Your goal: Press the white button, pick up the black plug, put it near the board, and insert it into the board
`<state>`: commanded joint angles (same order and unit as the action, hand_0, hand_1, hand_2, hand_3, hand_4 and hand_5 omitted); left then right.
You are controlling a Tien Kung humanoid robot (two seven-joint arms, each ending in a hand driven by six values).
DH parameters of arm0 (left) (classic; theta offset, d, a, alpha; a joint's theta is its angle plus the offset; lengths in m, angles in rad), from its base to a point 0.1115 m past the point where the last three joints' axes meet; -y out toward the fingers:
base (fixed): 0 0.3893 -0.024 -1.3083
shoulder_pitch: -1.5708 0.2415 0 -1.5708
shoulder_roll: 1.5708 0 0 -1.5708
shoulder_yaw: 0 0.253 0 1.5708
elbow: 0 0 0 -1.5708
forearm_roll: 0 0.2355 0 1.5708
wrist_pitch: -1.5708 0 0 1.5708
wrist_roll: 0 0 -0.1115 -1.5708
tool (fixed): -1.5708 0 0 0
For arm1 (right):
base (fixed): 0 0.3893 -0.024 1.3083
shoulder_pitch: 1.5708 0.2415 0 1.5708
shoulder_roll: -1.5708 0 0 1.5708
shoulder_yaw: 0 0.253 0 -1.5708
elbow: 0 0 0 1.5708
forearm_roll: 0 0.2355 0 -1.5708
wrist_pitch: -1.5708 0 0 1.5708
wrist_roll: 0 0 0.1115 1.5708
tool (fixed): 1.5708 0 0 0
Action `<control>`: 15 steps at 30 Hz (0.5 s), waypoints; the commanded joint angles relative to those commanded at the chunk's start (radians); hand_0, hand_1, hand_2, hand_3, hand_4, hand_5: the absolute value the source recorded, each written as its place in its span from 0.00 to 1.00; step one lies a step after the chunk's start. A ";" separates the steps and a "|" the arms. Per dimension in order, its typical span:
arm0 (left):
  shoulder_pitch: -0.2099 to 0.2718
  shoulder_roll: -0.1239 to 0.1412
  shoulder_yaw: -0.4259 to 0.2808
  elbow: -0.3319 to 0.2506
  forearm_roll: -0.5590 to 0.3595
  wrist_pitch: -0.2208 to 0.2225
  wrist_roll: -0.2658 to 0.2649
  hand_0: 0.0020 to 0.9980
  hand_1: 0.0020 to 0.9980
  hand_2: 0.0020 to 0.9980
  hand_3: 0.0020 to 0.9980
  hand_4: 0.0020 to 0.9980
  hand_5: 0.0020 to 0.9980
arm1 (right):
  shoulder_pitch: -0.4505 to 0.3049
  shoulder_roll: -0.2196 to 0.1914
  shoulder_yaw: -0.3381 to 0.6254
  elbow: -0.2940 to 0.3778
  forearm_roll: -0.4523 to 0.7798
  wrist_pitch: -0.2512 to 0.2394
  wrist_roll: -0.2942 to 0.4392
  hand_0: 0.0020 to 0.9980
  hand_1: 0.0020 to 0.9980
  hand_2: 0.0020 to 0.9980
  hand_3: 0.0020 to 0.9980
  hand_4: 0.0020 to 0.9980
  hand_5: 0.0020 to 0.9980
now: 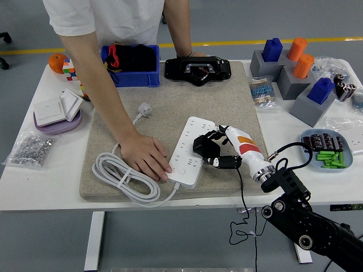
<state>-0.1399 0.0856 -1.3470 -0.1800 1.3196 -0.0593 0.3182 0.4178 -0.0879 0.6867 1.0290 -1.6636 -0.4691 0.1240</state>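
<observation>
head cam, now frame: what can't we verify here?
- Plug prongs and target socket: head view, hidden under the right hand and black plug; seated or not, cannot tell.
- White button on the power strip: too small to tell its state; the person's hand rests at that end.
- Left arm: out of frame.
- Blue bin contents: partly blocked by the person's forearm.

White table (34, 175) carries a beige mat (227, 107) — flanked by a blue bin (136, 77) and grey blocks (309, 105).
</observation>
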 joint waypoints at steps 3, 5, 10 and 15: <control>0.000 0.000 0.000 0.000 0.000 0.000 0.000 0.71 0.67 0.58 0.68 0.67 0.27 | 0.000 0.001 -0.003 -0.002 0.003 -0.003 0.003 0.48 0.57 0.57 0.59 0.89 0.05; 0.000 0.000 0.000 0.000 0.000 0.000 0.000 0.71 0.67 0.58 0.68 0.67 0.27 | 0.001 0.002 -0.005 -0.004 0.005 -0.004 0.004 0.47 0.56 0.57 0.59 0.88 0.05; 0.000 0.000 0.003 0.000 -0.001 0.000 0.000 0.71 0.67 0.58 0.68 0.67 0.27 | 0.002 0.004 -0.012 -0.006 0.012 -0.011 0.011 0.47 0.56 0.57 0.59 0.88 0.05; -0.001 0.000 0.006 0.000 -0.003 -0.001 0.000 0.71 0.67 0.58 0.68 0.67 0.27 | 0.004 0.006 -0.016 -0.009 0.020 -0.024 0.025 0.46 0.53 0.54 0.59 0.87 0.04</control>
<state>-0.1406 0.0860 -1.3414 -0.1800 1.3164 -0.0600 0.3180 0.4215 -0.0820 0.6705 1.0202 -1.6432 -0.4931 0.1491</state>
